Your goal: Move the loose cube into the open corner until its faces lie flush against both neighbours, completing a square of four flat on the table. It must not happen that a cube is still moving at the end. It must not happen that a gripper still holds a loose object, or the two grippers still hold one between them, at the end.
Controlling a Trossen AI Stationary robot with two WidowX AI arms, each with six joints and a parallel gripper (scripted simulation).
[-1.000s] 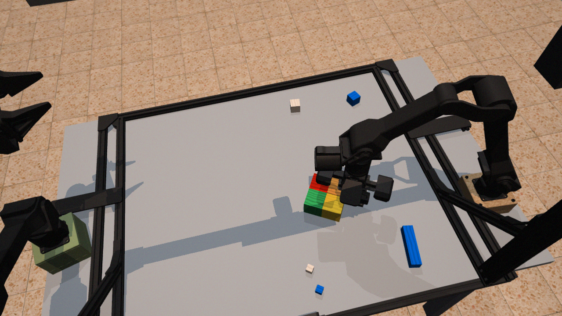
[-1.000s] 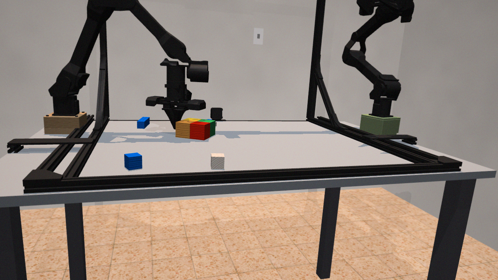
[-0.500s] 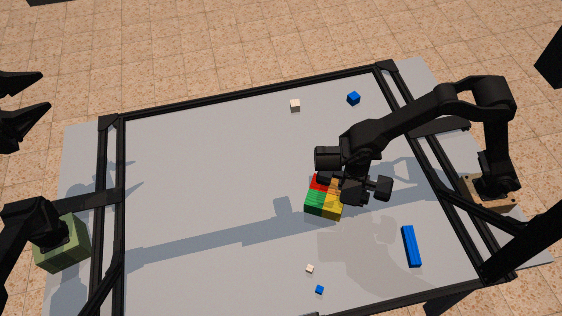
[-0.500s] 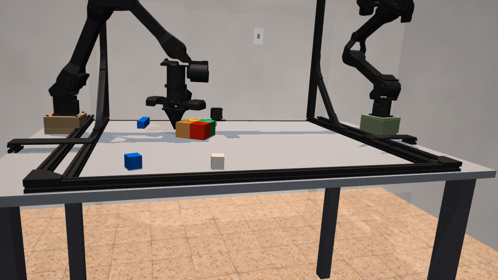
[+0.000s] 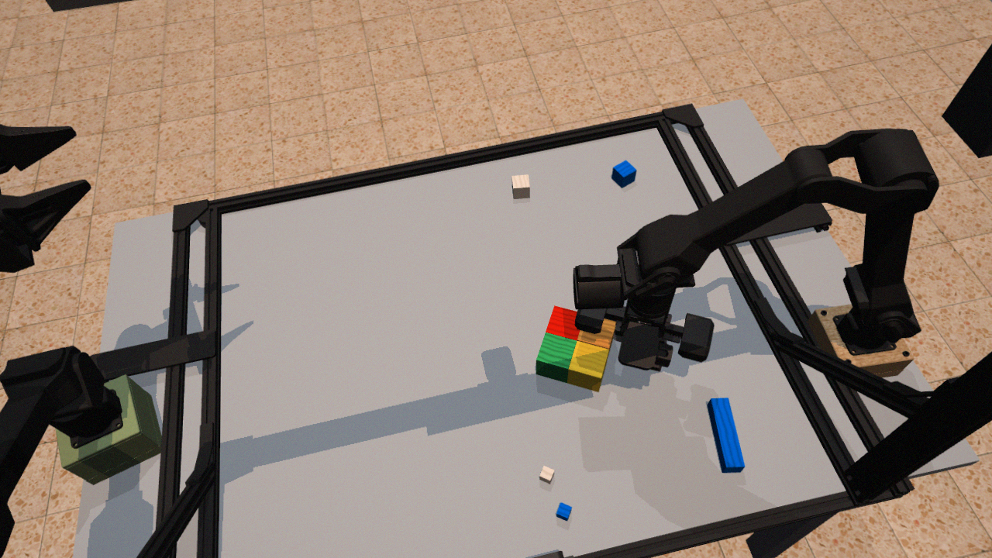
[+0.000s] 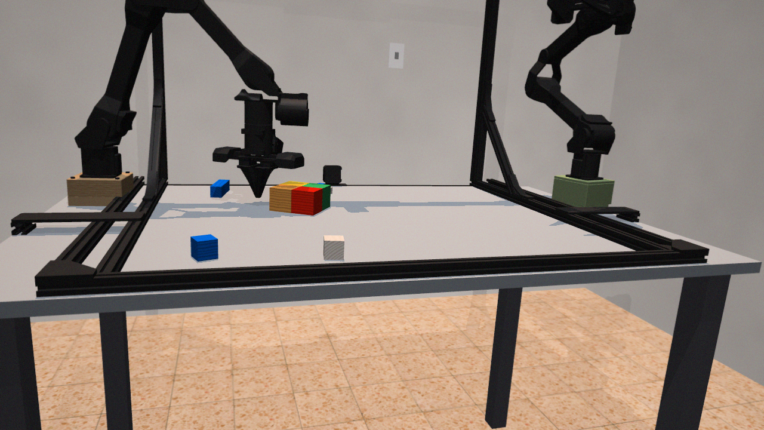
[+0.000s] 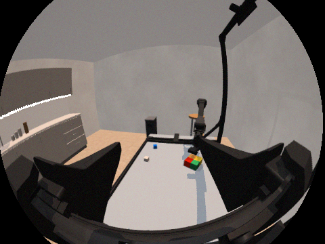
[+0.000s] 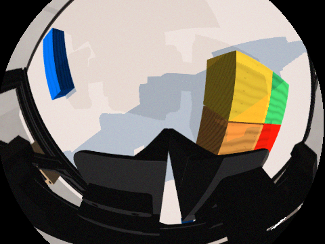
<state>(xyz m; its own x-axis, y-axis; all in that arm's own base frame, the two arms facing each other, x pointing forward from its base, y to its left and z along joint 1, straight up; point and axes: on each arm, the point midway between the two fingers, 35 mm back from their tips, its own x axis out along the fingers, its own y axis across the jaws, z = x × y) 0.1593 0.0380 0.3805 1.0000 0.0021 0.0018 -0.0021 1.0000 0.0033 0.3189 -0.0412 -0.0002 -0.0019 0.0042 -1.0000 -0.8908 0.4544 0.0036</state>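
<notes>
The orange cube (image 5: 597,336) (image 6: 280,199) (image 7: 193,156) (image 8: 240,133) fills one corner of a four-block square on the gray table (image 5: 346,277) (image 6: 480,235) (image 7: 162,190) (image 8: 135,51), beside the red cube (image 5: 560,322) (image 6: 306,200) (image 7: 188,162) (image 8: 269,133) and the yellow cube (image 5: 589,360) (image 6: 293,184) (image 7: 199,158) (image 8: 250,91). The green cube (image 5: 556,353) (image 6: 326,196) (image 7: 195,165) (image 8: 279,99) sits diagonally opposite (which of the four is the loose one cannot be told). All four rest flat, their sides appearing to meet.

The right gripper (image 5: 641,346) (image 6: 258,194) (image 7: 196,155) (image 8: 168,133) points down just beside the square, on its orange-and-yellow side, fingertips together and holding nothing.

A long blue bar (image 5: 725,435) (image 6: 219,188) (image 8: 58,64) lies apart from the group. Farther off, near one long rail of the black frame (image 5: 416,171) (image 6: 373,272), stand a blue cube (image 5: 624,173) (image 6: 203,247) (image 7: 155,146) and a pale cube (image 5: 521,186) (image 6: 333,248) (image 7: 146,158). Toward the opposite rail lie a small pale block (image 5: 546,474) and a small blue block (image 5: 563,511).

Well away, the left gripper (image 5: 81,158) (image 6: 591,10) (image 7: 160,144) hangs raised with its fingers wide apart and nothing between them. Its arm stands on a green base block (image 5: 142,409) (image 6: 582,192).

The right arm's closed fingers (image 5: 643,355) (image 6: 258,195) have shifted right in the top view. The exterior view now shows a gap between them and the orange cube (image 5: 601,335) (image 6: 280,199) (image 7: 193,156) (image 8: 241,137).
</notes>
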